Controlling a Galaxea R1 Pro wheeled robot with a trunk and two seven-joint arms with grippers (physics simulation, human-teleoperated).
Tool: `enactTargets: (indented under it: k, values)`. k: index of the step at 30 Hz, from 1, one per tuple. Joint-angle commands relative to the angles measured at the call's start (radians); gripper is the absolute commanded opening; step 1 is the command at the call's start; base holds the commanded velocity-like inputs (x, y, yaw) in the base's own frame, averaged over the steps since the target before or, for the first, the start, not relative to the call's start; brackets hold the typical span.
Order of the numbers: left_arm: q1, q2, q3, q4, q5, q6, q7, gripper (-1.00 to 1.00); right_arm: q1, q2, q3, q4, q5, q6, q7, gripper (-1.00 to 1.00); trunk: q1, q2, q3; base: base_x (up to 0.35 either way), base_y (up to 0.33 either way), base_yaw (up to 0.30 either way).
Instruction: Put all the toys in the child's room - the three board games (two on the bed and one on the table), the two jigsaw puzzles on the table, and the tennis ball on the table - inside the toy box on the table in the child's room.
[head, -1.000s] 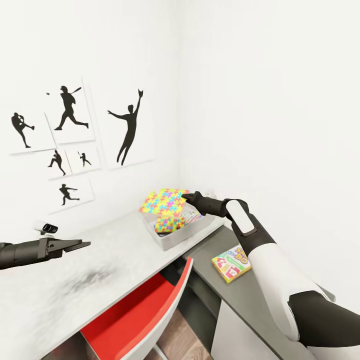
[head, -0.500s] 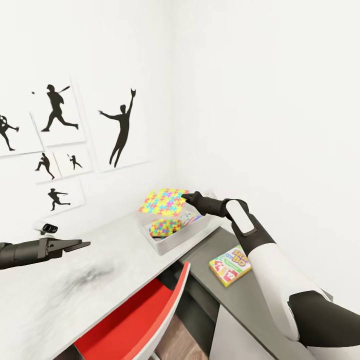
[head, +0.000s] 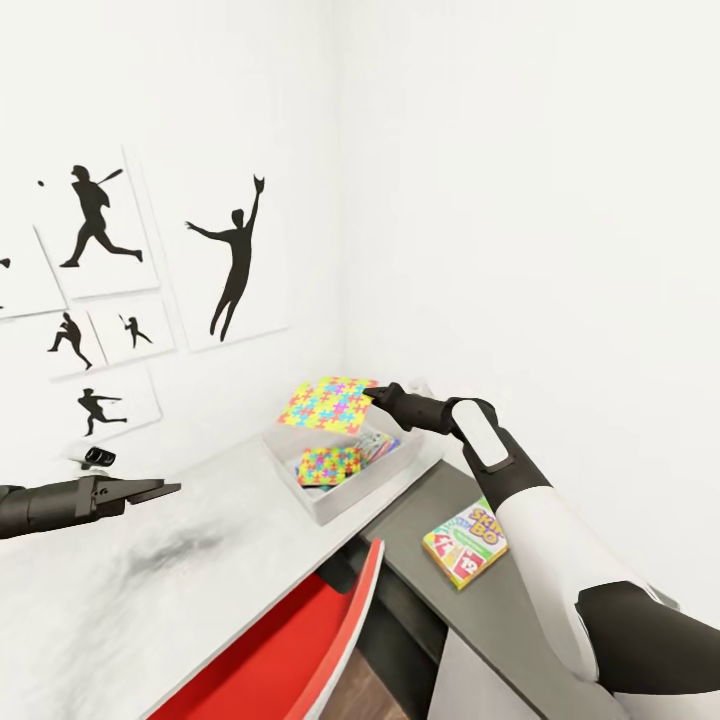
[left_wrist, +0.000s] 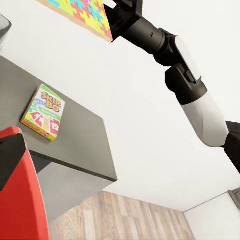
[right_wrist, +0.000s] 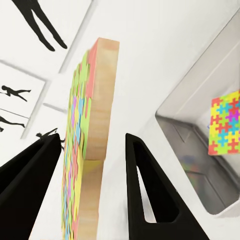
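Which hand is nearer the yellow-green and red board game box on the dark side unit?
Right hand, above the grey toy box beyond the game box; left hand hovers across the desk.

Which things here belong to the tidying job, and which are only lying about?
Job:
- held jigsaw puzzle, in the right tool
- second jigsaw puzzle, in the toy box
- board game, on the dark side unit
- table

Not the job:
- red chair
- baseball pictures
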Motion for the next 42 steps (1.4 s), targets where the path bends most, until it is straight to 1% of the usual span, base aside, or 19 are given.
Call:
enactTargets:
  k: [1, 9, 28, 34, 37, 38, 40, 41, 42]
  values:
    - [-0.001, 0.0, 0.0, 0.0, -0.001, 0.011, -0.004, 1.0, -0.001, 0.0, 0.0, 0.0, 0.004, 0.003, 0.003, -1.0, 0.001, -0.002, -0.002, 0.131, 0.05, -0.001]
    - [-0.001, 0.0, 0.0, 0.0, -0.001, 0.011, -0.004, 1.0, -0.001, 0.0, -0.001, 0.0, 0.004, 0.003, 0.003, -1.0, 0.001, -0.002, -0.002, 0.175, 0.102, 0.0]
    - [-0.001, 0.0, 0.0, 0.0, -0.002, 0.009, -0.004, 1.0, -0.001, 0.0, -0.001, 0.0, 0.004, 0.009, 0.001, -1.0, 0.001, -0.002, -0.002, 0.035, 0.006, 0.0]
    - [-0.001, 0.001, 0.0, 0.0, -0.002, 0.011, -0.004, 1.0, -0.011, -0.001, -0.021, 0.004, 0.002, 0.018, 0.0, -1.0, 0.001, -0.002, -0.002, 0.0, 0.0, 0.0]
    - [-0.001, 0.001, 0.0, 0.0, -0.001, 0.011, -0.004, 1.0, -0.038, -0.002, -0.026, 0.009, 0.003, 0.047, -0.026, -1.0, 0.001, -0.002, -0.002, 0.0, 0.0, 0.0]
    - [-0.001, 0.001, 0.0, 0.0, -0.001, 0.011, -0.004, 1.0, -0.054, 0.0, -0.029, 0.013, 0.003, 0.058, -0.048, -1.0, 0.001, -0.002, -0.002, 0.0, 0.0, 0.0]
    - [-0.001, 0.001, 0.0, 0.0, -0.001, 0.011, -0.004, 1.0, -0.079, 0.002, -0.046, 0.032, 0.002, 0.068, -0.086, -1.0, 0.001, -0.002, -0.002, 0.0, 0.0, 0.0]
    - [-0.001, 0.001, 0.0, -0.001, 0.0, 0.012, -0.004, 1.0, -0.099, 0.004, -0.067, 0.053, 0.0, 0.073, -0.107, -1.0, 0.001, -0.002, -0.002, 0.0, 0.0, 0.0]
    - [-0.001, 0.001, 0.0, -0.002, 0.0, 0.012, -0.004, 1.0, -0.111, 0.006, -0.079, 0.066, -0.001, 0.074, -0.116, -1.0, 0.001, -0.002, -0.002, 0.0, 0.0, 0.0]
